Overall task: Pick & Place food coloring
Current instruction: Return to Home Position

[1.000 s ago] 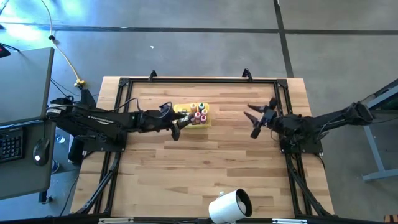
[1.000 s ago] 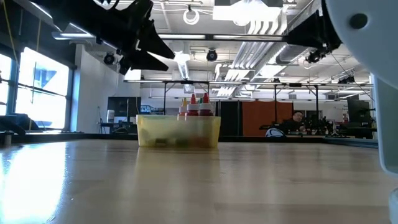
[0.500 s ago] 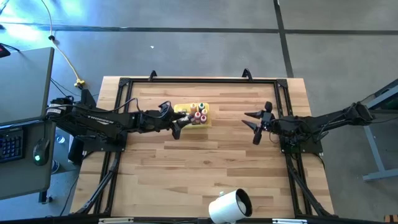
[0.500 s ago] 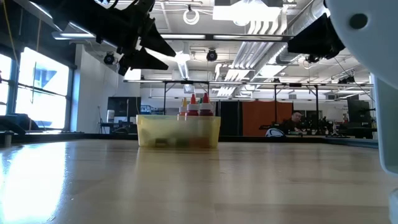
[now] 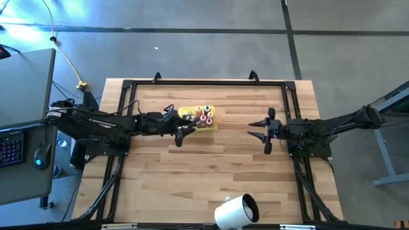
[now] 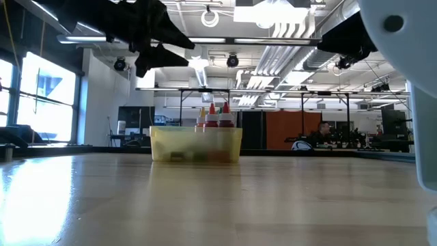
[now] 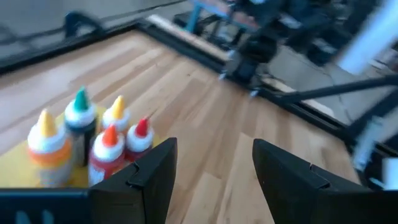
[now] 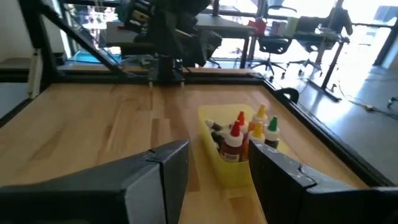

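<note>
1. Over the desk (image 5: pixel 211 172), just beside the yellow tray (image 6: pixel 194 145), my left pincer (image 5: pixel 184 135) hangs above the wood, fingers (image 7: pixel 155 174) apart and empty.
2. My right pincer (image 5: pixel 258 130) hovers well apart from the tray on its other side, fingers (image 8: pixel 155 174) also partly open.
3. The food coloring (image 5: pixel 203 117) sits inside the tray, with several bottles upright and packed together, coloured caps up.
4. A white cylinder (image 5: pixel 235 211) lies at the desk's front edge, well apart from the tray.

Five upright food coloring bottles (image 7: pixel 109 152), more lying, uncounted; one yellow tray (image 6: pixel 177 145); one white cylinder (image 5: pixel 235 211).
</note>
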Robot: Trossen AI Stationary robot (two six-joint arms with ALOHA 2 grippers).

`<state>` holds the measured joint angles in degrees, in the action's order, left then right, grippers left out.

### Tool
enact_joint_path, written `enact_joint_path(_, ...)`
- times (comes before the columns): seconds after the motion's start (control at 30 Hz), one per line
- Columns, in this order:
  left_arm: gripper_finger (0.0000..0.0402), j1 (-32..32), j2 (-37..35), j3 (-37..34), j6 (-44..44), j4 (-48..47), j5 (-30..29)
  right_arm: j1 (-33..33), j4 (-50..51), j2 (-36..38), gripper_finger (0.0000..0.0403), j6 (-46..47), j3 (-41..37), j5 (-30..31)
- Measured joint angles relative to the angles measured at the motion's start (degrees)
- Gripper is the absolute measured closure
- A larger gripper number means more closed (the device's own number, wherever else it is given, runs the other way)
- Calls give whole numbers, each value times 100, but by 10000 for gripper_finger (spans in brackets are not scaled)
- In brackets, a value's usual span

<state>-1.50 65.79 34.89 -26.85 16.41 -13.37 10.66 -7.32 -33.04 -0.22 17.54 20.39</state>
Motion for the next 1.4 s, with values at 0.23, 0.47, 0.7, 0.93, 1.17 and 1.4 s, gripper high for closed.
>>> enact_joint_path(0.23, 192, -4, -1594, 8, 1047, -1375, 1084, -2, 1271, 1085, 247, -85, 315, 68)
enact_joint_path(0.47, 192, -385, -3621, -495, 1588, -2735, 358, 0, 2567, 2276, 247, 415, 364, -473)
enact_joint_path(0.7, 192, -457, -4921, -1735, 1759, -2110, 736, 0, 1506, 3068, 247, -379, -286, -649)
enact_joint_path(0.93, 192, -455, -5656, -2534, 1938, -1706, 807, 0, 704, 3261, 247, -494, -1094, -669)
enact_joint_path(1.17, 192, -455, -5820, -3030, 2117, -1091, 871, 0, 300, 3239, 247, -393, -1696, -717)
enact_joint_path(1.4, 193, -452, -5821, -3375, 2521, -278, 832, 0, 60, 3235, 247, -646, -1696, -613)
